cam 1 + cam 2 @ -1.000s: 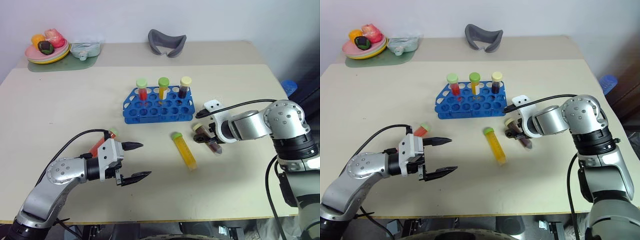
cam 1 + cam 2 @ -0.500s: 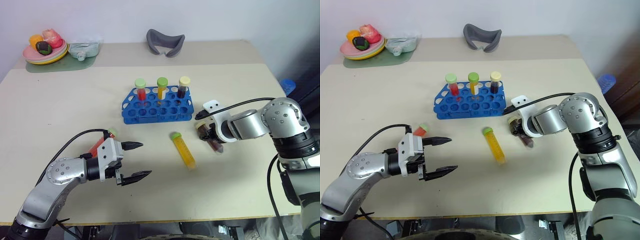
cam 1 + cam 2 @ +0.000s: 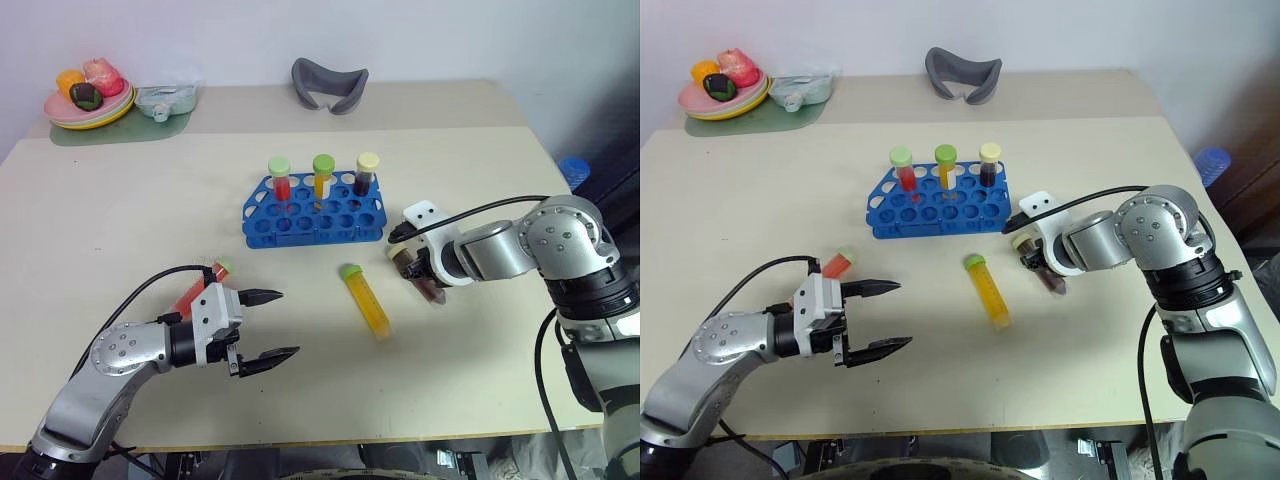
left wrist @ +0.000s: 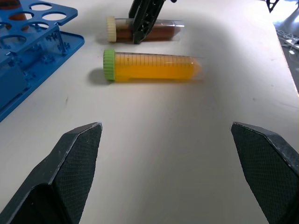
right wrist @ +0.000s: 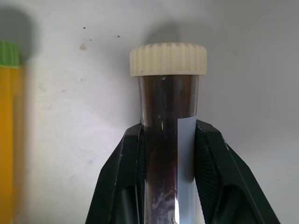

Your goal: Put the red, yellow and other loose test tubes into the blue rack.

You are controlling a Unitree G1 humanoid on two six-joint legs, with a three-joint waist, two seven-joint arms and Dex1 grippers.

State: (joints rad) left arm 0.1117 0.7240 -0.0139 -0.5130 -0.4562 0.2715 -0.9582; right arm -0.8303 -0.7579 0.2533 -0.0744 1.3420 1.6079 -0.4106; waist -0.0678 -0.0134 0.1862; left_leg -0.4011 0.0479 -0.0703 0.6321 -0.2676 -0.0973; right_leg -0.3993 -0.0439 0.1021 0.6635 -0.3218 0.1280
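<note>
The blue rack stands mid-table with three capped tubes upright in its back row. A yellow test tube with a green cap lies flat in front of it, also seen as the yellow tube in the left wrist view. Just right of it lies a dark brown tube with a cream cap, and my right gripper is shut on its body. The red test tube lies on the table behind my left gripper, which hovers open and holds nothing.
A yellow plate of toy food and a small teal dish sit at the far left corner. A grey curved object lies at the back centre. Bare tabletop stretches between the yellow tube and the front edge.
My right gripper's fingers have closed on the dark brown tube, which lies where it did. The left gripper stays open in the same place.
</note>
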